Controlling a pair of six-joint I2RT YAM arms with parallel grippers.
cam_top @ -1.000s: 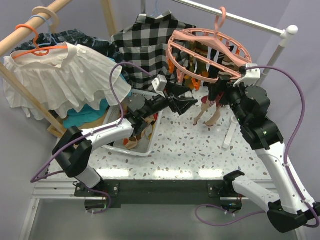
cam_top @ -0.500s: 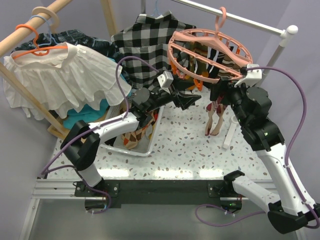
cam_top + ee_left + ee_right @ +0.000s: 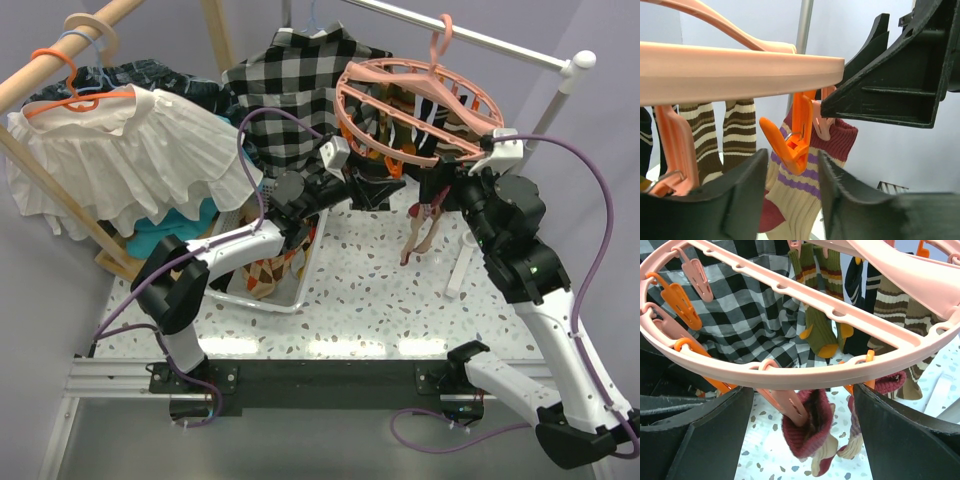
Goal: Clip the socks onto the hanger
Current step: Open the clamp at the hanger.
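The hanger (image 3: 415, 105) is a salmon-pink ring hung from the rail, with socks dangling from its pegs. My left gripper (image 3: 792, 200) is under the rim with its jaws apart on either side of an orange peg (image 3: 792, 140), not pressing it. Behind that peg hangs a cream sock with purple stripes and a maroon cuff (image 3: 805, 190). Left of it hang brown-striped socks (image 3: 705, 135). My right gripper (image 3: 802, 440) stands open below the ring (image 3: 790, 375), straddling a maroon-cuffed sock (image 3: 807, 425) that a pink peg holds. From above, that sock (image 3: 418, 225) dangles between both grippers (image 3: 375, 192).
A white mesh basket (image 3: 290, 295) with more socks sits on the table left of centre. The black-and-white checked shirt (image 3: 290, 100) hangs behind the ring. A white frilled garment (image 3: 120, 150) hangs on an orange coat hanger at the left. Olive socks (image 3: 815, 325) hang at the ring's far side.
My left arm has risen and reached right, bringing its jaws under the ring's rim and narrowing them round the orange peg. The clipped sock has swung. The right arm has barely moved.
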